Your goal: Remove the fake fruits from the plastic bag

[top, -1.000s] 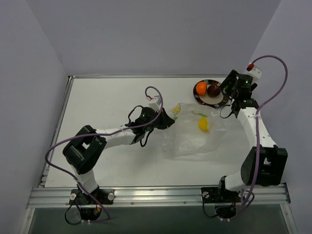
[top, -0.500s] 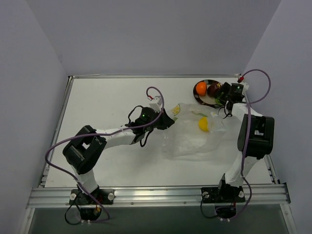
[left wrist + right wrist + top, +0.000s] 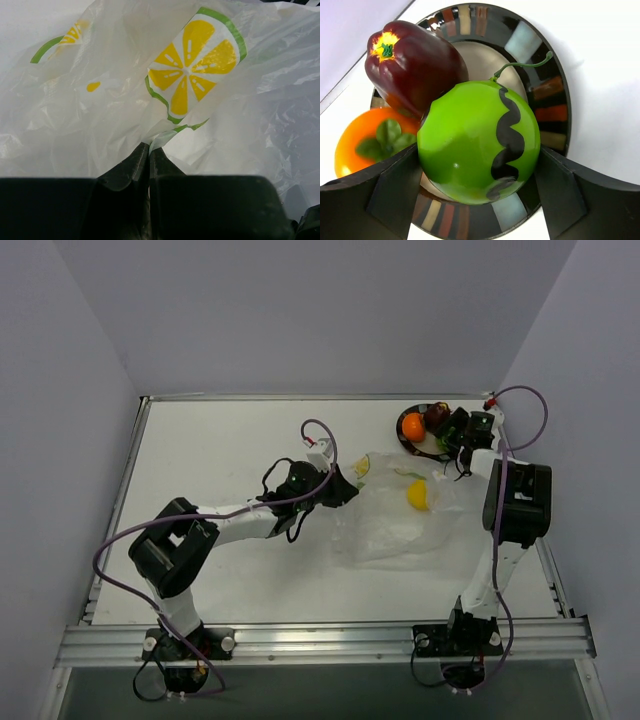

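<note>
1. White table [image 3: 220,440] set in a corner of pale lilac walls [image 3: 300,310]; both arms reach toward the far right part of it.
2. Bag [image 3: 390,525] lies crumpled on the table right of centre, between the two grippers. It is whitish and see-through, with a lemon print [image 3: 197,55] on the film.
3. Left gripper [image 3: 345,490] is raised at the bag's left edge. In the wrist view its jaws are pressed together on a fold of the film [image 3: 149,150].
4. Yellow fruit [image 3: 417,495] shows through the film, inside the bag near its far right side.
5. Plate [image 3: 550,95], round with a dark patterned rim, sits at the far right of the table, just beyond the bag.
6. Right gripper [image 3: 477,170] is over the plate, clamped on a green fruit [image 3: 477,142] with a black wavy stripe, one finger on each side.
7. Whether the green fruit touches the plate cannot be told.
8. Red fruit [image 3: 410,60] and orange fruit [image 3: 362,145] lie on the plate, both against the green one.
</note>
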You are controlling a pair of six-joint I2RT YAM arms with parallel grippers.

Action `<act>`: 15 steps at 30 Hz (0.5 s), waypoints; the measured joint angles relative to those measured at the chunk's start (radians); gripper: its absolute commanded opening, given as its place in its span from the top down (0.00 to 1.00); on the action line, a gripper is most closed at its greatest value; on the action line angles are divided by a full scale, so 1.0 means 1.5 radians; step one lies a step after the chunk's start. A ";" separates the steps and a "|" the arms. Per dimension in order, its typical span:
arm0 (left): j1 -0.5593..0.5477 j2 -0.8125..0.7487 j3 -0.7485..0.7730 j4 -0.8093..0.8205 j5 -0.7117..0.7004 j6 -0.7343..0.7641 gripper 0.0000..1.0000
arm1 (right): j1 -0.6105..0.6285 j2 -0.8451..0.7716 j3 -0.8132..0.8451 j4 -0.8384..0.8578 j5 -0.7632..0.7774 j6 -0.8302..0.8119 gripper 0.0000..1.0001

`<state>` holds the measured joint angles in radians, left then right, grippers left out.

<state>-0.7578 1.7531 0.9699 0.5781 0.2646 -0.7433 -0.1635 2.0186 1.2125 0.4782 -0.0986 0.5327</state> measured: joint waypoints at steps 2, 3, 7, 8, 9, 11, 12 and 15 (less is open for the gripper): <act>0.000 0.000 0.000 0.002 0.001 0.000 0.98 | 0.000 0.005 0.003 0.009 -0.005 0.004 0.14; 0.000 0.000 0.000 0.004 0.003 0.001 0.98 | 0.000 0.005 0.003 0.011 -0.009 0.007 0.12; 0.000 0.000 -0.001 0.007 0.006 0.001 0.98 | 0.000 0.002 -0.001 0.021 -0.020 0.014 0.00; 0.000 0.000 -0.001 0.008 0.006 0.001 0.98 | 0.000 -0.002 -0.005 0.022 -0.022 0.013 0.00; 0.000 0.000 -0.002 0.008 0.006 0.001 0.98 | 0.000 -0.012 -0.012 0.023 -0.023 0.012 0.00; 0.000 0.000 -0.004 0.008 0.006 0.001 0.98 | 0.000 -0.042 -0.038 0.022 -0.022 0.011 0.00; 0.000 0.000 -0.006 0.010 0.006 0.001 0.98 | 0.000 -0.063 -0.052 0.020 -0.022 0.011 0.00; 0.000 -0.001 -0.020 0.012 0.003 0.005 0.98 | 0.000 -0.134 -0.090 0.018 -0.017 0.011 0.00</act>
<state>-0.7578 1.7519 0.9398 0.5964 0.2684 -0.7353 -0.1631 1.8172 1.0771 0.5053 -0.1246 0.5495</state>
